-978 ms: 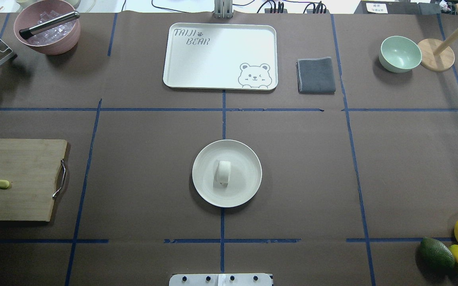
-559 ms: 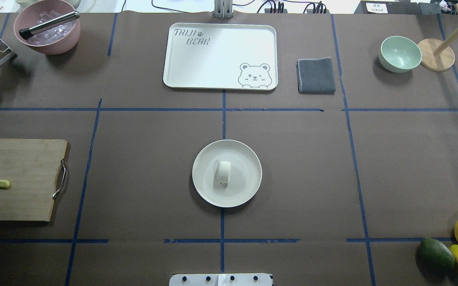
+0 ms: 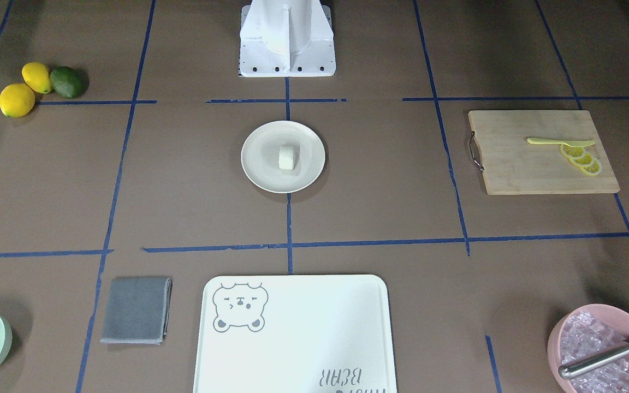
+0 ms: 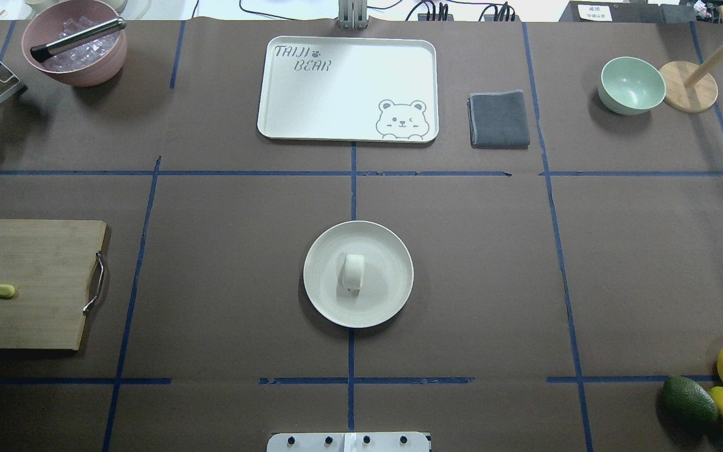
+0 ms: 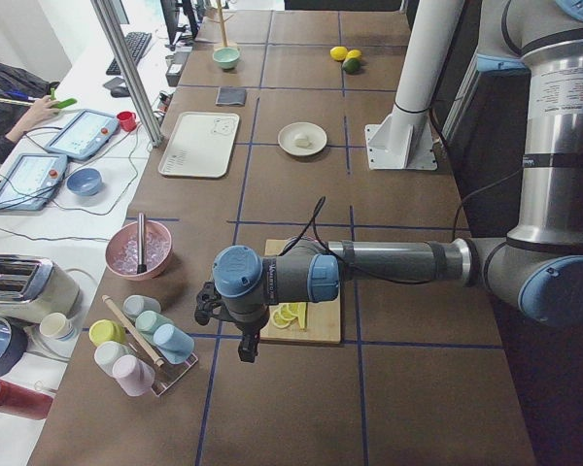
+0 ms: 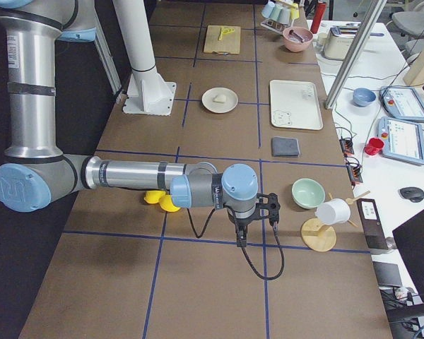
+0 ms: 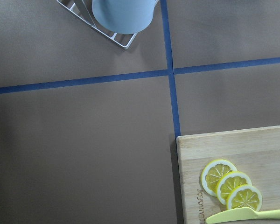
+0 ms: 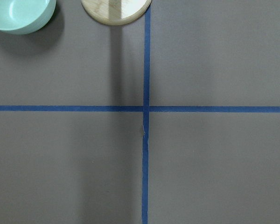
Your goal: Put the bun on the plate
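Note:
The small white bun (image 4: 353,271) lies on its side in the middle of the round cream plate (image 4: 388,300) at the table's centre, also seen in the front-facing view as the bun (image 3: 287,157) on the plate (image 3: 258,168). Nothing touches it. Neither arm reaches into the overhead view. My left gripper (image 5: 206,304) hovers near the cutting board's outer end, far from the plate; it is open. My right gripper (image 6: 272,207) hangs beside the green bowl at the opposite end; it is open too.
A bear-print tray (image 4: 348,88), grey cloth (image 4: 499,118) and green bowl (image 4: 631,85) stand along the far side. A cutting board (image 4: 29,282) with lemon slices lies left. Lemons and an avocado (image 4: 688,400) sit at the near right. A pink ice bowl (image 4: 74,41) stands far left.

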